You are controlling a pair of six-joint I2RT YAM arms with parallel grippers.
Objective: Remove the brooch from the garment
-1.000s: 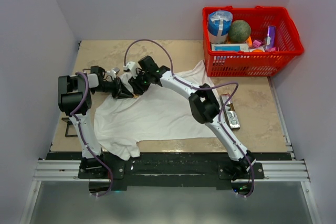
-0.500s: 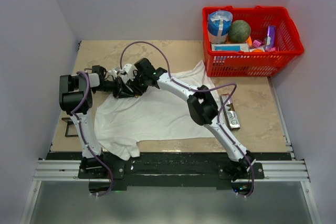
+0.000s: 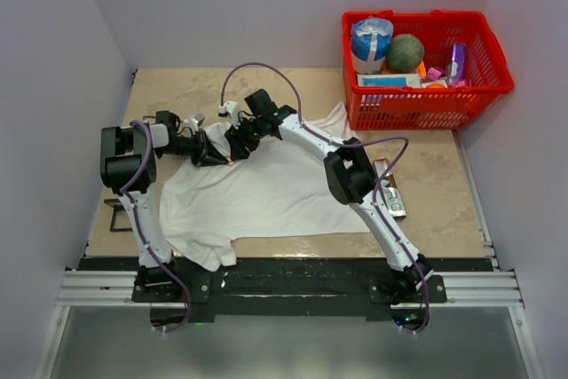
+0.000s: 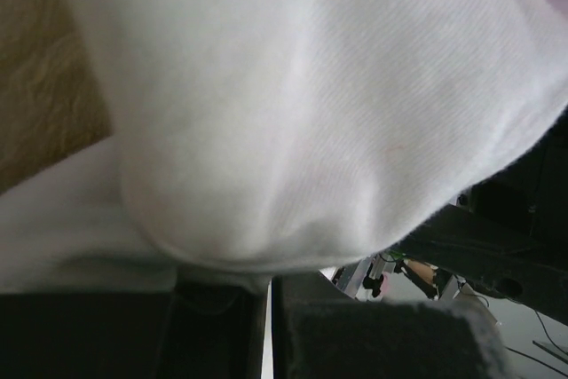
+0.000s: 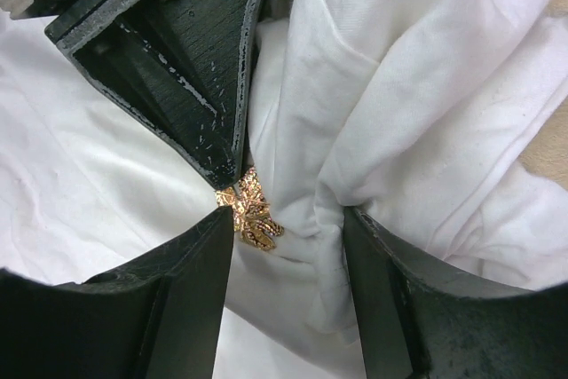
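The white shirt (image 3: 266,193) lies spread on the table. My left gripper (image 3: 216,158) is shut on a bunched fold of it near the collar; in the left wrist view the cloth (image 4: 311,113) fills the frame above my closed fingers (image 4: 373,335). The gold star-shaped brooch (image 5: 250,212) is pinned on the shirt (image 5: 426,86) right at the tip of the left gripper's black fingers (image 5: 177,51). It shows as a tiny orange speck in the top view (image 3: 229,162). My right gripper (image 5: 288,219) is open and straddles the brooch and a cloth fold; in the top view it (image 3: 238,145) faces the left gripper.
A red basket (image 3: 404,108) with a ball, a bottle and boxes stands at the back right. A long silver bar (image 3: 390,188) lies right of the shirt. A dark frame (image 3: 115,212) lies at the table's left edge.
My right gripper barely moved, but opened a little wider. The left gripper has kept its hold on the shirt.
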